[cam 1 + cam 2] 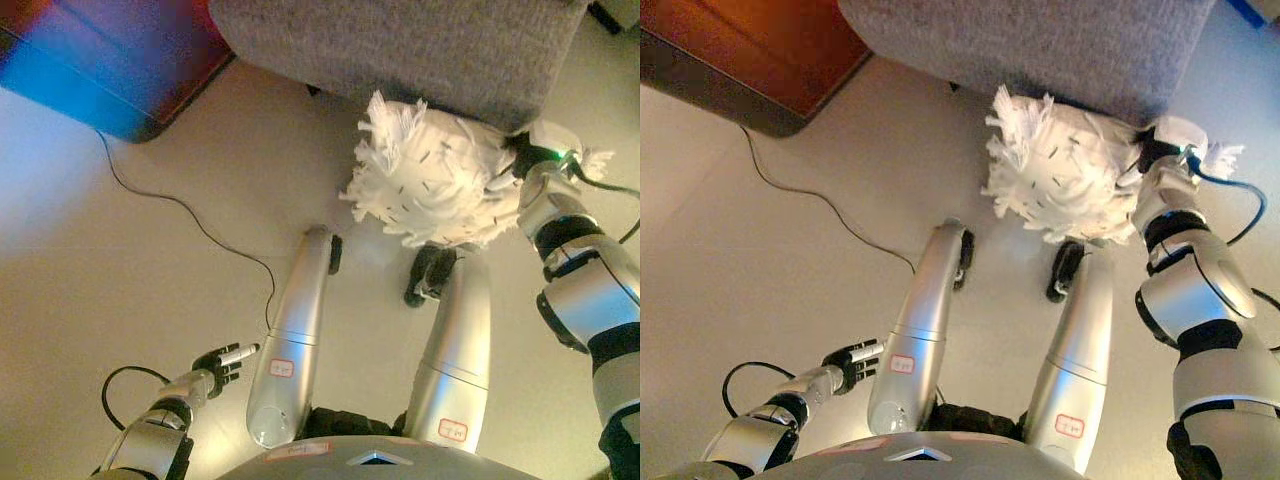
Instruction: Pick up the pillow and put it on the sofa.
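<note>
A white fluffy pillow (435,180) lies just in front of the grey sofa (400,50), on the beige floor. My right hand (522,158) is at the pillow's right edge, mostly buried in the fluff. It shows in the right eye view too (1145,150). My left hand (222,362) hangs low at the lower left, far from the pillow, empty, with its fingers relaxed.
A brown wooden piece of furniture with a dark base (770,50) stands at the upper left next to the sofa. A thin black cord (190,215) runs from it across the floor (120,260).
</note>
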